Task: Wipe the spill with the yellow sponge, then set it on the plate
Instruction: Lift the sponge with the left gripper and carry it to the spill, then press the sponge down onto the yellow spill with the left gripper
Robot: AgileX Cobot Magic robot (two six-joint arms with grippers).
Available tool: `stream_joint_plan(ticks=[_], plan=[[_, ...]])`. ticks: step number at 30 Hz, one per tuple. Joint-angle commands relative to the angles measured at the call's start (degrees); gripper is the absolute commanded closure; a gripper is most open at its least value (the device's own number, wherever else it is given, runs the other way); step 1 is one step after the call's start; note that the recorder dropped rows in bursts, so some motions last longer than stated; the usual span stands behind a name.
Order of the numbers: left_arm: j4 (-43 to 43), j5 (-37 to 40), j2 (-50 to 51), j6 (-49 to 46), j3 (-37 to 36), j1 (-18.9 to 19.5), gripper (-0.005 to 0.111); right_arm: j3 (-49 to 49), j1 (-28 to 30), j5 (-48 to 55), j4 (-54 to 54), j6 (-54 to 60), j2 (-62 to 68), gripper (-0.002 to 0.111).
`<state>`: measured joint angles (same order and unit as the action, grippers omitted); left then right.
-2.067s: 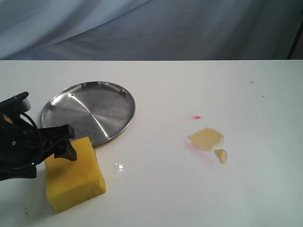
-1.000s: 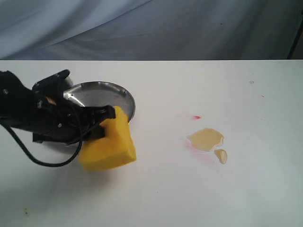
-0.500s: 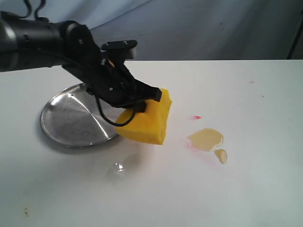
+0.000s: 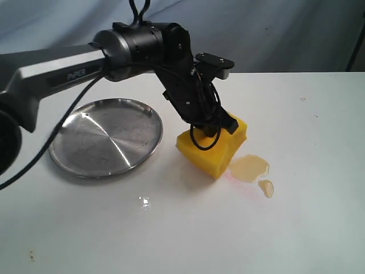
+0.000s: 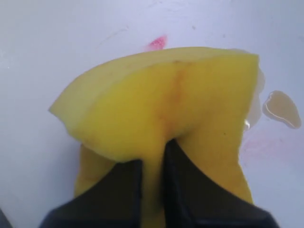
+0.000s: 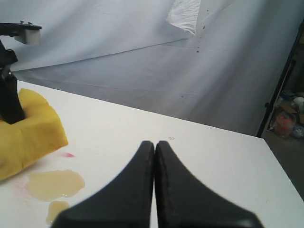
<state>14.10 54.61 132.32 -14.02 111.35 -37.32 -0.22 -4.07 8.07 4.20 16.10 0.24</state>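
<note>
The yellow sponge [image 4: 214, 149] is held tilted above the white table, its right edge near the left rim of the spill [image 4: 248, 168]. My left gripper [image 4: 212, 127] is shut on the sponge, pinching its foam [image 5: 156, 109] between the two black fingers [image 5: 124, 190]. The pale tan puddle [image 6: 54, 184] and its small droplet [image 4: 266, 188] lie just right of the sponge [image 6: 26, 135]. The silver plate [image 4: 85, 157] sits empty at the left. My right gripper [image 6: 154, 147] is shut on nothing above the table and does not show in the exterior view.
A small red smear [image 4: 236, 141] marks the table behind the spill. A tiny wet glint [image 4: 144, 201] lies in front of the plate. The table's far edge [image 4: 285, 73] meets a grey cloth backdrop [image 4: 274, 28].
My left gripper has carried the sponge rightward from beside the plate, through the air, and still holds it above the table near the left edge of the spill.
</note>
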Motion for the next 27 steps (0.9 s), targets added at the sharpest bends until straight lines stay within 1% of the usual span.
stream_joint_plan(ticks=[1,7,13,17,27], plan=[[-2.8,6.21,4.04,-3.09,7.47,-1.25,0.107,0.22,0.08,-0.4,-0.58,-0.06,-0.24,0.108],[-5.44,9.36,7.94,-4.05,13.83,-1.35,0.107,0.22,0.08,-0.4,-0.58,-0.06,-0.24,0.108],[-3.39,11.06,10.98,-5.54,17.03,-1.57,0.107,0.22,0.08,-0.4,-0.58,-0.06,-0.24,0.108],[-1.57,11.15,12.62,-5.54,19.53,-2.75,0.107,0.22,0.08,-0.4,-0.58,-0.06,-0.24,0.108],[0.15,10.12,13.32,-5.54,20.32,-6.05,0.107,0.22,0.08,-0.4,-0.58,-0.06,-0.24,0.108]])
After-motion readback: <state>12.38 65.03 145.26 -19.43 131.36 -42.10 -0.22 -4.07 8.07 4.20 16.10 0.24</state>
